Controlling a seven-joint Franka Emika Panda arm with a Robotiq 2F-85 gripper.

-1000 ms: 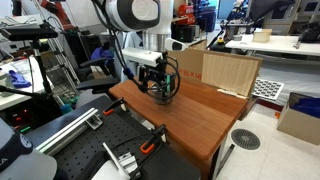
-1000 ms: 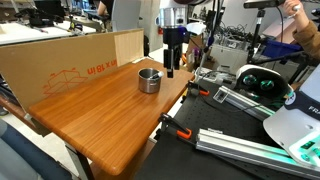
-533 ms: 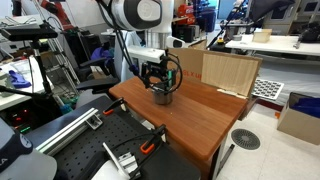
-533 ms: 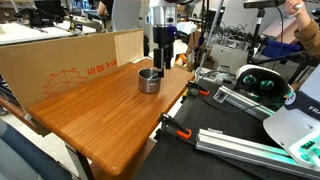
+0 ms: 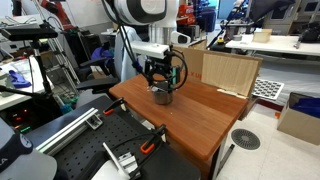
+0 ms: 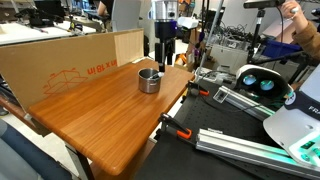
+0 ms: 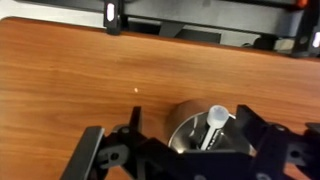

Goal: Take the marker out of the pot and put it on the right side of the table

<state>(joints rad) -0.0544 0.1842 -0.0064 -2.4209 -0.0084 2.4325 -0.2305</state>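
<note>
**Marker sitting in pot, gripper hanging open above it**

The slim marker with the pale rounded end (image 7: 212,127) is leaning tilted inside the small round silvery metal pot (image 7: 190,128). Its pale end is poking up toward the pot's far rim in the wrist view. The darker part of the marker is not showing clearly. In the second exterior view the marker's pale end is just visible at the pot's rim.

The pot (image 5: 160,97) (image 6: 149,80) is sitting upright on the rectangular reddish-brown wooden table (image 5: 200,115) (image 6: 100,120) (image 7: 70,80). It is toward the end of the table where the arm is coming in.

The black Robotiq gripper (image 7: 195,155) (image 5: 160,85) (image 6: 163,62) is hanging pointed downward, just above the pot. In the wrist view its fingers (image 7: 110,155) are standing spread wide, one to each side of the pot, gripping nothing. I cannot tell whether the tips are reaching below the rim.

A tan cardboard box with red print (image 6: 60,60) is standing along the table's far long edge. A black perforated metal bench (image 5: 85,150) is standing beside the table on the near side.
</note>
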